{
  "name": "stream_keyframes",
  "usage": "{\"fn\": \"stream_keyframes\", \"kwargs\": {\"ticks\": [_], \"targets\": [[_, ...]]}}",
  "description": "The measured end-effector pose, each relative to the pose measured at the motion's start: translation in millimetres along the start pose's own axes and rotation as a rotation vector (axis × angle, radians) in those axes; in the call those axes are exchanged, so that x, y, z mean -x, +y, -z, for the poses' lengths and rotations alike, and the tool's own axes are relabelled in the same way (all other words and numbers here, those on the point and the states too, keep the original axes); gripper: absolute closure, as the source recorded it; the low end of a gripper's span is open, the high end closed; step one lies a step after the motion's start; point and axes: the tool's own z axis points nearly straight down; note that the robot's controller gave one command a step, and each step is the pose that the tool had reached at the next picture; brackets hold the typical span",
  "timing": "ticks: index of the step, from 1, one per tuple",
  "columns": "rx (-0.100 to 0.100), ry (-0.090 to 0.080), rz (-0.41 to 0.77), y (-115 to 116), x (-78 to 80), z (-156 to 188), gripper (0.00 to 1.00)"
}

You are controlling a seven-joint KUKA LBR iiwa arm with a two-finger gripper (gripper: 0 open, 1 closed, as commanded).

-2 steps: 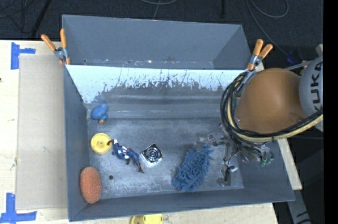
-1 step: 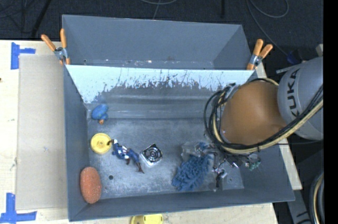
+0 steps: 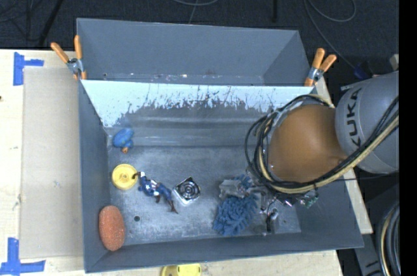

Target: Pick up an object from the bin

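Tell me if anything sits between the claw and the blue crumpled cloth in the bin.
Nothing visible does. The claw is low at the right edge of the blue crumpled cloth, close beside it. The silver round piece lies further left, out of the way.

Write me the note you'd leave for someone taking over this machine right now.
Hand: down near the floor at the front right of the bin, beside a crumpled blue cloth; its grip cannot be told.
Elsewhere: blue toy, yellow disc, silver round part, orange-brown oval, all to the left.
Done: nothing lifted yet.
Left: grasp one thing and lift it out.
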Motion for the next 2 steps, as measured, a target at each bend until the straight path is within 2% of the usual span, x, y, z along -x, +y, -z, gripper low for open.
{"fn": "stream_keyframes", "kwargs": {"ticks": [1,2], "targets": [[0.0,-0.002,0.242,2.2,17.0,-10.6,1.0],[0.0,-0.002,0.241,2.1,16.9,-10.6,1.0]]}}
